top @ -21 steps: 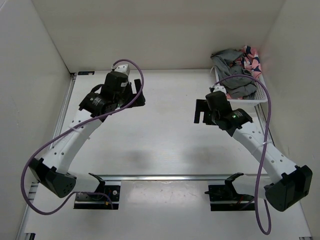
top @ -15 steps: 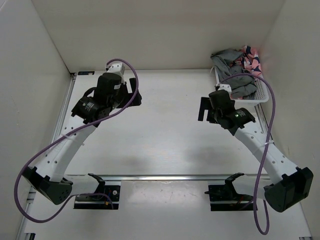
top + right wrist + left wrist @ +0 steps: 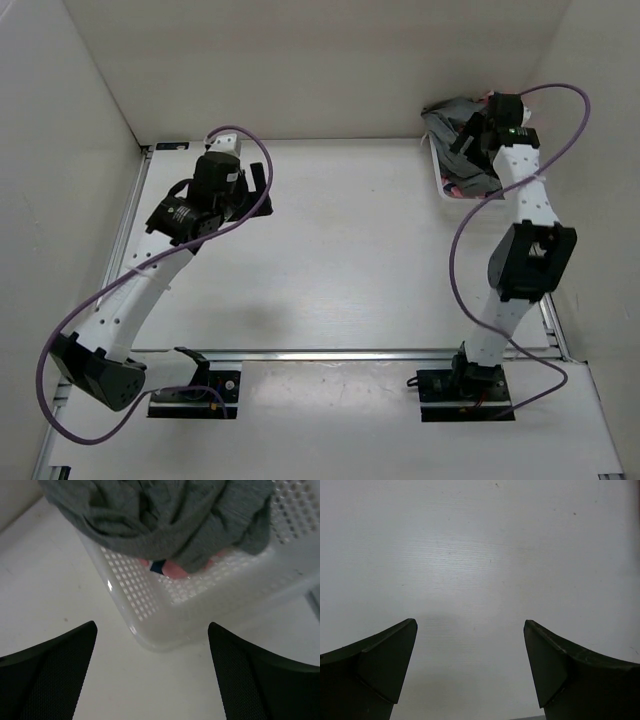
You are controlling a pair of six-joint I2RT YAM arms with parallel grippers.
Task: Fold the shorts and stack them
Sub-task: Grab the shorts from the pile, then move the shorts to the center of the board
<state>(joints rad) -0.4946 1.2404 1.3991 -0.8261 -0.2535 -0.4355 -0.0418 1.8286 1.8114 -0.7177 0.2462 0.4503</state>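
The grey shorts (image 3: 444, 118) lie crumpled in a white perforated basket (image 3: 437, 170) at the back right corner of the table. In the right wrist view the shorts (image 3: 165, 515) hang over the basket's rim (image 3: 165, 625). My right gripper (image 3: 464, 142) hovers above the basket's near corner, open and empty (image 3: 151, 626), clear of the cloth. My left gripper (image 3: 262, 190) is open over bare table at the back left, and nothing lies between its fingers (image 3: 470, 622).
A pink and dark patterned cloth (image 3: 172, 570) lies under the shorts in the basket. White walls close in the table at the back, left and right. The right arm's purple cable (image 3: 470, 215) loops over the table's right side.
My right arm has swung from the middle right of the table up and back to the basket. My left gripper has shifted slightly left. Both grippers stay open.
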